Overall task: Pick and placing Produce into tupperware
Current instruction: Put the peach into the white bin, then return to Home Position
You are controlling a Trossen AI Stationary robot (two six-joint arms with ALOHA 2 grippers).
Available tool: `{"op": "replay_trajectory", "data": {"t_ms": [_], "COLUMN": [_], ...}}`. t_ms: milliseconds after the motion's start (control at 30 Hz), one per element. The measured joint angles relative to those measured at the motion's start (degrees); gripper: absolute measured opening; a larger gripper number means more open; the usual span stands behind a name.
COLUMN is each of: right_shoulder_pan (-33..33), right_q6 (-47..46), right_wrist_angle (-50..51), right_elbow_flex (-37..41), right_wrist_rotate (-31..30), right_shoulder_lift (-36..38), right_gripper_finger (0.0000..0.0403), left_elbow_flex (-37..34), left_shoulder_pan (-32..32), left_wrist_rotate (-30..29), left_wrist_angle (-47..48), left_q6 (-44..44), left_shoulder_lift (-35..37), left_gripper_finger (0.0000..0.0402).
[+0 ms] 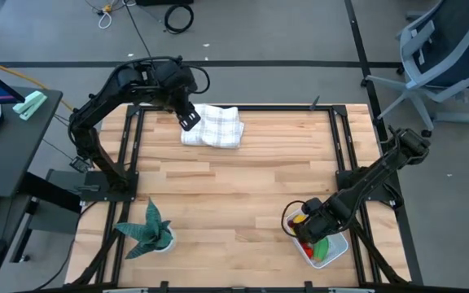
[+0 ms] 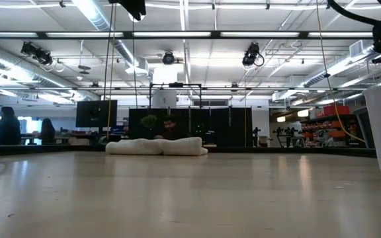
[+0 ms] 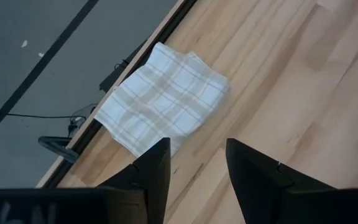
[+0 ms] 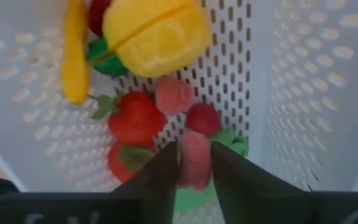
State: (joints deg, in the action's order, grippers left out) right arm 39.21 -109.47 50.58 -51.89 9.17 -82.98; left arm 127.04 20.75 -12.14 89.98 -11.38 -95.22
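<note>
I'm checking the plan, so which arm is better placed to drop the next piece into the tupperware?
Right. Its gripper is inside the tupperware, fingers opening around a pinkish piece. The left gripper hovers by the checked cloth.

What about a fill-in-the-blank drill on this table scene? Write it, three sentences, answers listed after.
1. The right pincer, inside the white perforated plastic tupperware, is opening around a small ____ toy produce piece.
2. The left pincer hangs open near the white checked folded ____.
3. The green spiky-leaved potted plant stands on the light wooden table on the ____ arm's side.

Missing words: pink; cloth; left
</note>
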Motion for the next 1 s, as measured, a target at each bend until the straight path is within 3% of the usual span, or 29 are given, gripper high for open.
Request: {"op": "replay_trajectory", "data": {"t_ms": [267, 467, 533, 633, 800, 933, 1000], "right_shoulder_pan": [-1.31, -3.35, -3.55, -3.53, -3.3, -1.9, -1.94], "right_q6": [1.18, 1.91, 4.38, 9.93, 26.79, 51.46, 64.28], "right_wrist_angle": [0.05, 1.19, 5.68, 17.59, 31.59, 30.95, 28.51], "right_elbow_flex": [-1.49, -9.73, -15.35, -25.78, -42.32, -49.62, -50.84], "right_wrist_rotate": [1.4, 1.48, -4.4, -17.92, -34.82, -56.14, -61.15], "right_shoulder_lift": [0.06, 3.27, 5.02, 8.0, 13.62, 18.95, 21.79], "right_gripper_finger": [0.0187, 0.0218, 0.0222, 0.0225, 0.0222, 0.0221, 0.022], "left_elbow_flex": [0.0, 0.0, 0.01, 0.04, 0.12, 0.05, -0.67], "left_shoulder_pan": [0.0, -0.34, -0.68, -0.76, -0.71, -0.05, -0.04], "left_wrist_rotate": [-0.02, -0.02, -0.06, -0.2, -0.28, -0.3, -0.28], "left_wrist_angle": [0.01, 0.0, 0.01, 0.03, 0.03, -0.01, -0.03], "left_q6": [3.69, 6.04, 7.07, 5.93, 4.05, 4.17, 5.19], "left_shoulder_lift": [0.0, 0.6, 2.34, 7.18, 18.58, 29.26, 34.93], "left_gripper_finger": [0.0162, 0.0162, 0.0162, 0.0162, 0.0162, 0.0162, 0.0162]}}
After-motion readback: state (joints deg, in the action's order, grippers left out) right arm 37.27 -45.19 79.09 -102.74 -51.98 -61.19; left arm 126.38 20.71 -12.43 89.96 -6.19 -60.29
